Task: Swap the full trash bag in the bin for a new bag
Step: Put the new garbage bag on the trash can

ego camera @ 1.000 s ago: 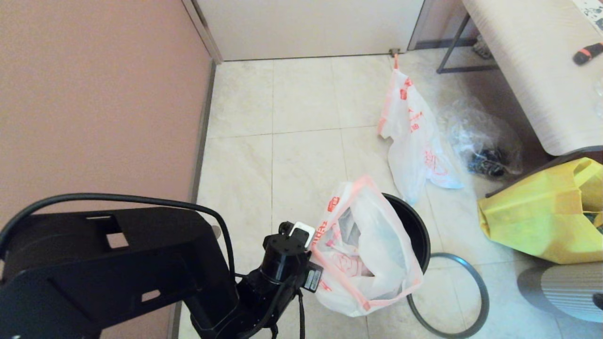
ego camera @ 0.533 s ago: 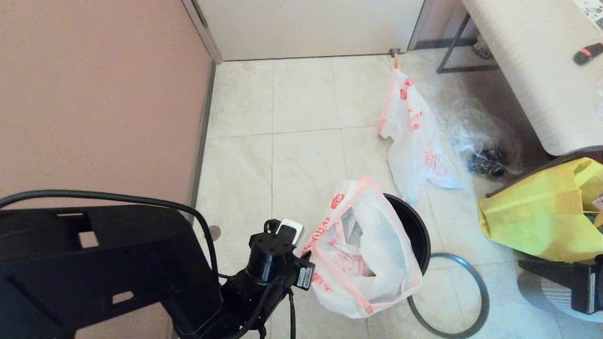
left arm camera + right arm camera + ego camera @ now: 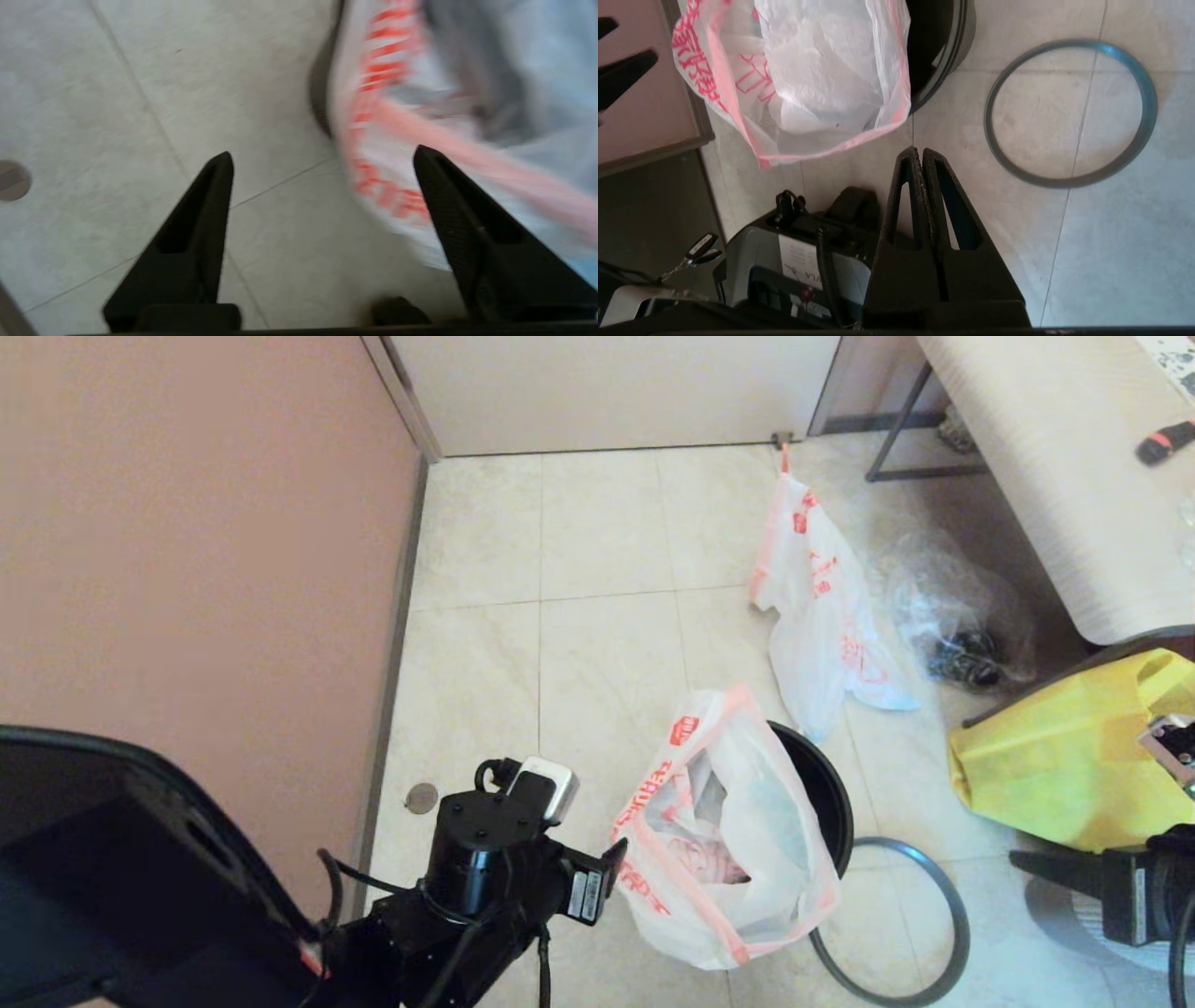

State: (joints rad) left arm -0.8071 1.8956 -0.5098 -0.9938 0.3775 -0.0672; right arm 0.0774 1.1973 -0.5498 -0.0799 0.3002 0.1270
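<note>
At the left we see the left gripper [image 3: 322, 158] low over the tiled floor [image 3: 597, 653], its jaws spread wide and grasping nothing, one fingertip [image 3: 427, 161] just beside the printed side of the full trash bag [image 3: 728, 831]. That bag is thin, white and translucent, with orange-red print down its left side and an orange hem running round its open mouth. It sits in the bin [image 3: 826, 798], a small round black bucket, and bulges out over the bin's left and near sides, so only the bin's right wall and part of its dark inside show. Through the plastic we make out crumpled pale contents; what they are we cannot tell.

Just right of the bin, the dark-grey hoop [image 3: 943, 915] lies flat on the floor, off the bucket. Farther back, the new bag [image 3: 822, 607] lies flat and limp on the tiles, white with orange-red print and an orange edge. Right of it sits a clear plastic bag [image 3: 962, 616] with something dark inside, and nearer us a yellow fabric tote [image 3: 1055, 765]. The right gripper [image 3: 920, 154] hangs over the floor near the hoop, jaws clenched together on nothing.
</note>
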